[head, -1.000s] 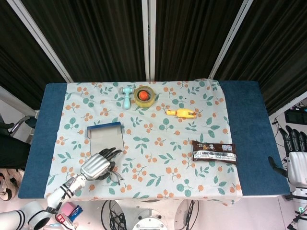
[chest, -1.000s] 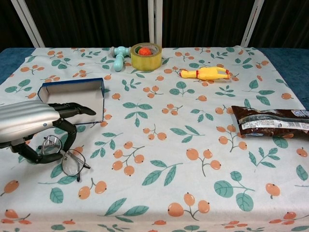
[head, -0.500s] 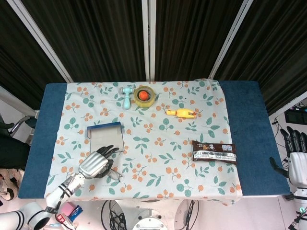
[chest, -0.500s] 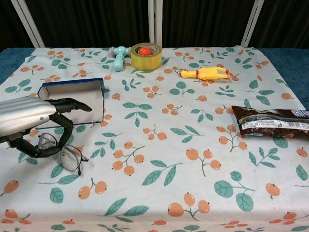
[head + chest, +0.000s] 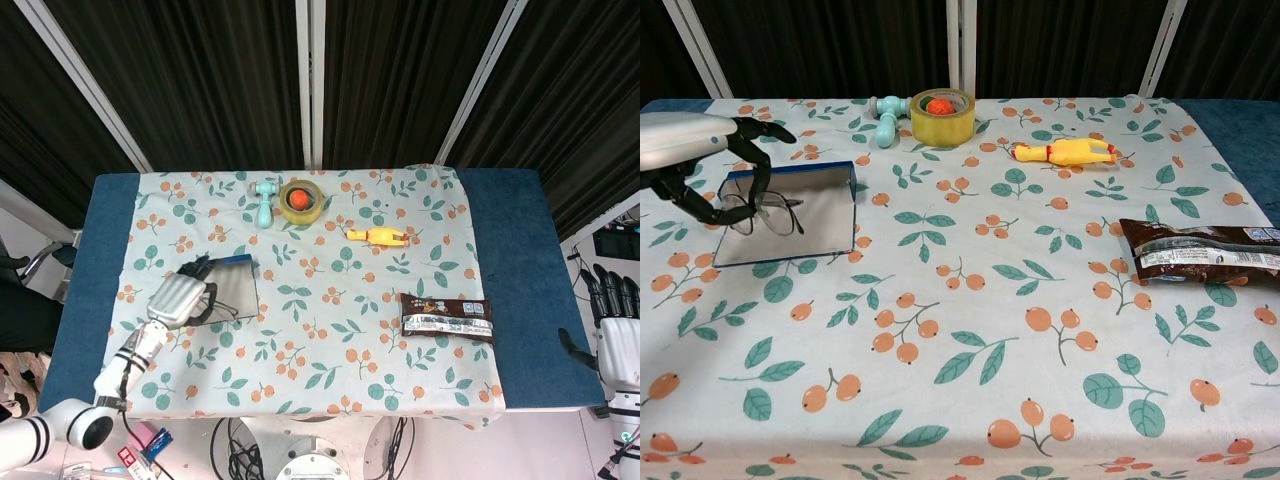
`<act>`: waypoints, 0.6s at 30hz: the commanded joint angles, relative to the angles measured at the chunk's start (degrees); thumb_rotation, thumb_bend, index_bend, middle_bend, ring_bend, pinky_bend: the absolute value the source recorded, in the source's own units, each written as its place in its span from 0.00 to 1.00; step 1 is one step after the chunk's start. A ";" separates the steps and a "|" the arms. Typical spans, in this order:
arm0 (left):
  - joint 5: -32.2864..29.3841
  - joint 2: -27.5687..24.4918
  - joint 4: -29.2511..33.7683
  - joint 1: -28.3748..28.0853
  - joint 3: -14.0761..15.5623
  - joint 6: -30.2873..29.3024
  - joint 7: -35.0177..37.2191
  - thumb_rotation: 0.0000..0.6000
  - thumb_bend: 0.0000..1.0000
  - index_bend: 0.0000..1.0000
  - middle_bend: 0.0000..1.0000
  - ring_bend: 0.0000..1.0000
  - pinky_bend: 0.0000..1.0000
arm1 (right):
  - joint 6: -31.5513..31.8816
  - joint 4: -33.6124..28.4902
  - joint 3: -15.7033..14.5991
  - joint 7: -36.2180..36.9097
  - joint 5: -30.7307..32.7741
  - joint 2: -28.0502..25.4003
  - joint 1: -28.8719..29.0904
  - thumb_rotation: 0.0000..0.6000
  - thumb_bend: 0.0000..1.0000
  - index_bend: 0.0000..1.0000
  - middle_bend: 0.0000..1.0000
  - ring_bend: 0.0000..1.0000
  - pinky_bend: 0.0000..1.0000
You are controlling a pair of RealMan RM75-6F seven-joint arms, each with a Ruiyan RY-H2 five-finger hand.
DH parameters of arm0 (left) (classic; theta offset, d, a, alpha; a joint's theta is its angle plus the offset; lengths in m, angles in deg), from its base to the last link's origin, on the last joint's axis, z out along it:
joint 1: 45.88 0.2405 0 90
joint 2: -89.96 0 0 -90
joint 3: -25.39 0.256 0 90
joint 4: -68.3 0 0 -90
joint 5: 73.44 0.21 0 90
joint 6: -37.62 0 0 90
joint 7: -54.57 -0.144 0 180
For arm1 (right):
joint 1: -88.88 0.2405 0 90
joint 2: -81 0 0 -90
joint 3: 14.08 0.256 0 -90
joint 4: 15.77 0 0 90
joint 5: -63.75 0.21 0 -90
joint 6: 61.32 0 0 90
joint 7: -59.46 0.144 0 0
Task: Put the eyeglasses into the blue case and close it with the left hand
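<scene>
Over the open blue case (image 5: 790, 212) the left hand (image 5: 695, 150) hangs, fingers (image 5: 758, 170) pinching the eyeglasses (image 5: 765, 212). Placing step: next, lower, release, then shut the lid

print on the snack packet (image 5: 1200, 252) is too small to read

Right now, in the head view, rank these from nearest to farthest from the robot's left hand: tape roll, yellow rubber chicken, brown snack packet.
From the left hand:
1. Tape roll, far edge, centre.
2. Yellow rubber chicken, right of the tape.
3. Brown snack packet, right side.
</scene>
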 commanded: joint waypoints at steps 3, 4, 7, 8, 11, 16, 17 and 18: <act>-22.25 3.72 0.41 -4.98 -4.47 1.70 -19.08 1.00 0.49 0.61 0.06 0.01 0.15 | 0.28 0.82 0.26 1.21 0.78 -0.35 -0.48 1.00 0.19 0.00 0.00 0.00 0.00; -23.77 4.14 0.67 -5.36 -4.39 1.10 -20.64 1.00 0.49 0.61 0.07 0.01 0.15 | 0.26 0.96 0.31 1.43 0.90 -0.42 -0.52 1.00 0.19 0.00 0.00 0.00 0.00; -29.42 5.78 1.13 -6.65 -4.27 -0.88 -25.45 1.00 0.50 0.60 0.07 0.01 0.15 | 0.04 1.41 0.41 1.97 1.21 -0.54 -0.55 1.00 0.19 0.00 0.00 0.00 0.00; -31.47 6.67 0.95 -7.21 -4.53 -1.81 -26.89 1.00 0.51 0.60 0.07 0.01 0.15 | -0.07 1.51 0.40 2.19 1.20 -0.54 -0.52 1.00 0.19 0.00 0.00 0.00 0.00; -34.23 8.37 0.12 -8.27 -4.85 -3.30 -29.00 1.00 0.52 0.60 0.07 0.01 0.15 | -0.18 1.76 0.36 2.59 1.09 -0.47 -0.47 1.00 0.19 0.00 0.00 0.00 0.00; -36.33 10.64 -0.92 -9.21 -5.89 -5.36 -29.32 1.00 0.52 0.60 0.07 0.01 0.15 | -0.39 2.34 0.43 3.19 1.38 -0.33 -0.51 1.00 0.19 0.00 0.00 0.00 0.00; -36.37 11.00 -1.08 -9.28 -6.09 -5.85 -29.20 1.00 0.52 0.60 0.07 0.01 0.15 | -0.45 2.40 0.44 3.25 1.44 -0.34 -0.51 1.00 0.19 0.00 0.00 0.00 0.00; -36.40 11.37 -1.33 -9.37 -6.24 -6.29 -29.16 1.00 0.52 0.59 0.07 0.01 0.15 | -0.48 2.43 0.45 3.29 1.46 -0.36 -0.51 1.00 0.19 0.00 0.00 0.00 0.00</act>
